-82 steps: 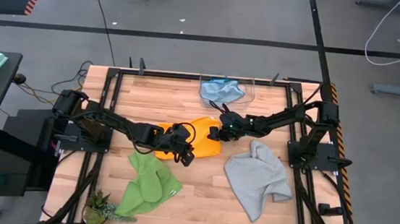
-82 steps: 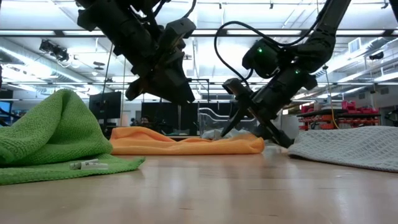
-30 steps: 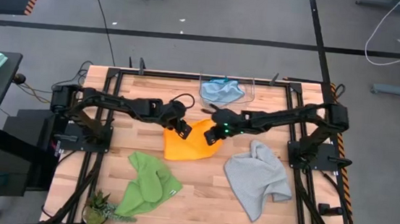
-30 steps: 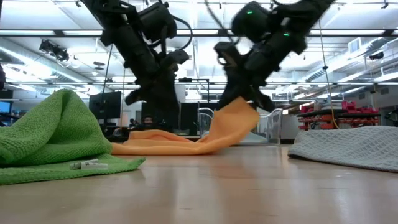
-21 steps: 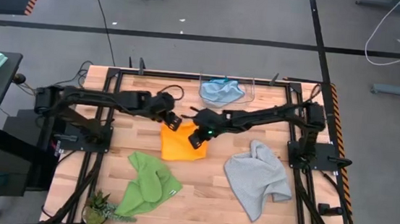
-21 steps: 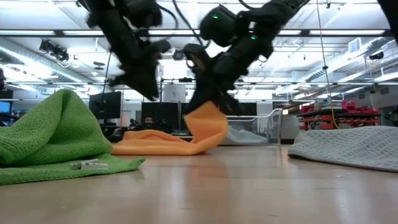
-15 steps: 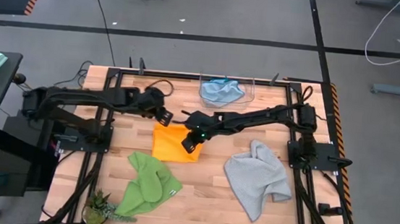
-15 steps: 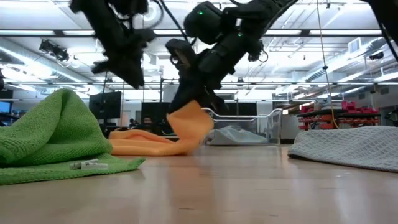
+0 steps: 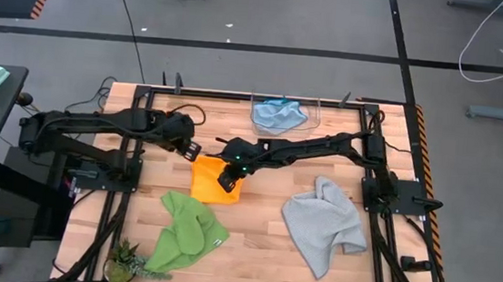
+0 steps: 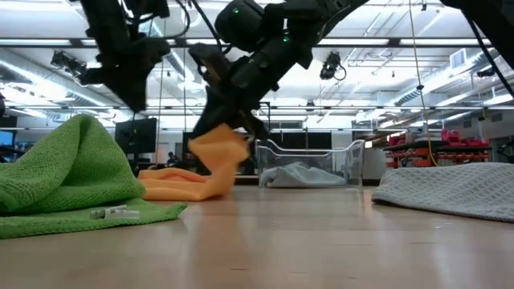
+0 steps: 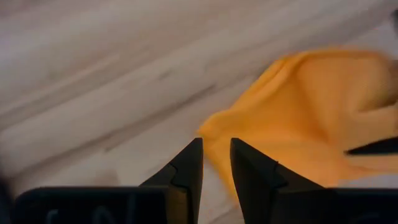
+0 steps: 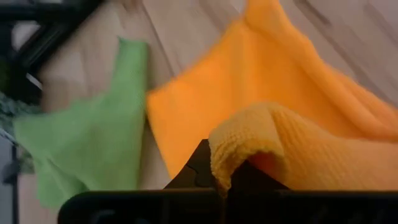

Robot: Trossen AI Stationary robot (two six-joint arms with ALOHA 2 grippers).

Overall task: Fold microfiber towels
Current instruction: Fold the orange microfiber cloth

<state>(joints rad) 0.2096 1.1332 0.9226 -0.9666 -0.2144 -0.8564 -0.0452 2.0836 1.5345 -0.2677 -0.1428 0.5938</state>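
Right hand: I had it clenched on the yellow-orange towel, mid-fold at desk centre.
Left hand: released, holding nothing.
Remaining: green towel, grey towel, blue towel lay unfolded.

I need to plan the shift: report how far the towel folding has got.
Done: none looks folded. In hand: the right gripper is shut on the orange towel, drawing one edge over; the left gripper hangs beside it, empty. Left: the green towel and grey towel lie crumpled; the blue towel sits in the clear bin.
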